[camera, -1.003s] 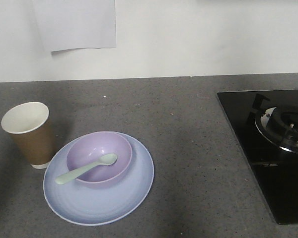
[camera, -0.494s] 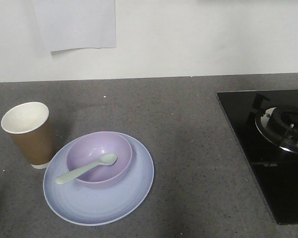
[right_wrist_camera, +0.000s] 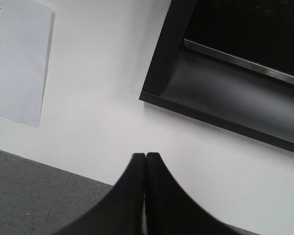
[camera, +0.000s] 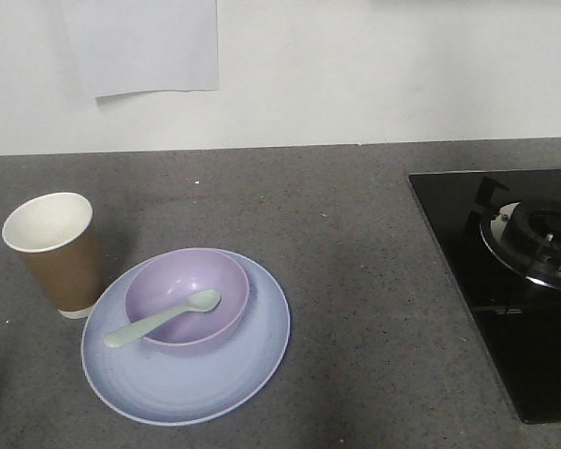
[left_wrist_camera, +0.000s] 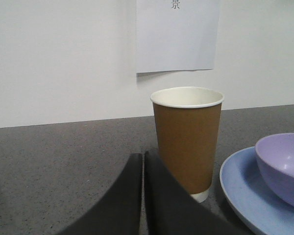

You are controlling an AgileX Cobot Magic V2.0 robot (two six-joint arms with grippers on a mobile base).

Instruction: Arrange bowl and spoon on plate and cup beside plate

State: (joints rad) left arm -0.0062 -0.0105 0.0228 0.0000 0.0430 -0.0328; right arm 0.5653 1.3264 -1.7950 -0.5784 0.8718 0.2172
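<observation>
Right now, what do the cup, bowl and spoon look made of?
Cup: likely paper, with a matte brown wall, white inside and rolled white rim.
Bowl: looks like plastic, plain lavender with a soft satin sheen.
Spoon: probably plastic too, pale mint, smooth, moulded in one piece.
None of this is certain from looks alone.

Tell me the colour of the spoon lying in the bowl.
Pale mint green; the spoon shows best in the front-facing view.
</observation>
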